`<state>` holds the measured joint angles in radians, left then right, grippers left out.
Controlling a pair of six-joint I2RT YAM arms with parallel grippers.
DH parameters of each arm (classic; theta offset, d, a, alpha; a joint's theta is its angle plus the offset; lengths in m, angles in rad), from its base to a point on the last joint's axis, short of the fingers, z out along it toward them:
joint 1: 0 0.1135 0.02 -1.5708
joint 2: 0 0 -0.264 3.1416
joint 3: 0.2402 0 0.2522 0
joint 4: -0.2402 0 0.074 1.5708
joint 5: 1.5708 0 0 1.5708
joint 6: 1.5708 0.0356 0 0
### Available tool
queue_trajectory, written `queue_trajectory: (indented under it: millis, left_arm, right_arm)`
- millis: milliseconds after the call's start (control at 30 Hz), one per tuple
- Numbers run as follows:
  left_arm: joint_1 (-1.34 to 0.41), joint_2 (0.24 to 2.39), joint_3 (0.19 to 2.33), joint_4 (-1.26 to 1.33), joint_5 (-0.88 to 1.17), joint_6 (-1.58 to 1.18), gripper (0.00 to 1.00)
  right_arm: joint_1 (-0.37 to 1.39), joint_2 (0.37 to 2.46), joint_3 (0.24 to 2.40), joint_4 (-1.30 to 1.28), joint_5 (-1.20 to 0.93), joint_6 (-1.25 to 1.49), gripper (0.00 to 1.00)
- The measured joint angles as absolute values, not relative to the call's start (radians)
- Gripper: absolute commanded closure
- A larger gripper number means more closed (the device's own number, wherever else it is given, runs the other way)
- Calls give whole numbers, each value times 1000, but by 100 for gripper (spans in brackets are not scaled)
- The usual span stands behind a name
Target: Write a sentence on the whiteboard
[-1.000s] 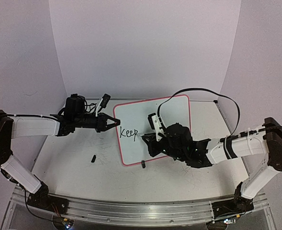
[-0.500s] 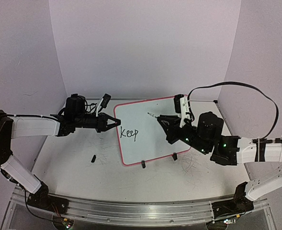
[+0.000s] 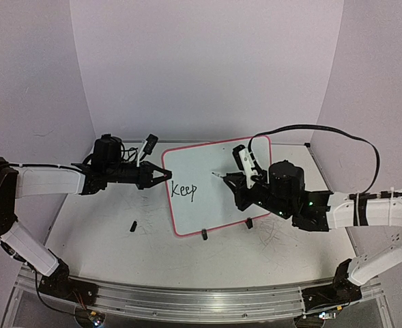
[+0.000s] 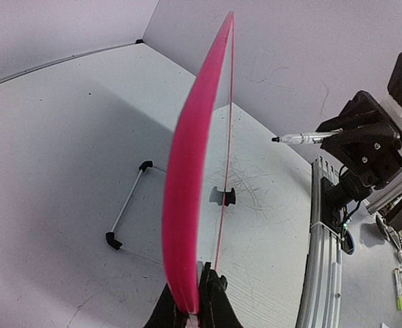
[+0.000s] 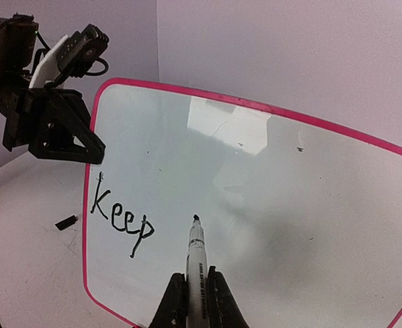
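Sentence [image 3: 184, 190] reads just "Keep", at left of whiteboard [image 3: 221, 205], which stands tilted mid-bench [image 3: 98, 219]. L fingers [image 4: 214, 301] pinch its left edge. R fingers [image 5: 218, 301] clamp marker [image 5: 196, 253], tip off the board, right of "Keep". Next, I'd say: leave a gap, touch down, start 2nd word w/ light pressure.

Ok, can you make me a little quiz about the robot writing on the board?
1. True or false: the word on the whiteboard reads "Keep".
2. What do the right arm's jaws hold? A) a marker B) a sponge C) a spoon
3. Fill in: the left arm's jaws pinch the whiteboard's ____ rim.
Key: 1 true; 2 A; 3 pink.
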<state>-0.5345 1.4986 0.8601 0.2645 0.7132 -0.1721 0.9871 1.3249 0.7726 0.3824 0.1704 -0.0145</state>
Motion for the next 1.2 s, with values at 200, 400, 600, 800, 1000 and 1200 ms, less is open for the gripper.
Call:
queue_trajectory:
  millis: [200, 400, 600, 800, 1000, 1200]
  left_arm:
    - [-539, 1486, 854, 258, 705, -164, 100]
    - [-539, 1486, 854, 253, 700, -163, 100]
    - [-541, 1486, 857, 248, 696, -158, 100]
    - [-542, 1486, 864, 233, 693, -154, 100]
    - [-546, 1486, 879, 203, 686, -145, 100]
    - [-553, 1486, 883, 198, 679, -133, 100]
  right_arm:
    - [987, 1366, 822, 345, 106, -27, 100]
    - [987, 1369, 827, 335, 62, -27, 100]
    - [993, 1386, 828, 334, 58, -27, 100]
    - [1018, 1435, 846, 328, 61, -27, 100]
    - [1027, 1444, 847, 331, 57, -26, 100]
    - [1033, 1445, 847, 347, 88, -26, 100]
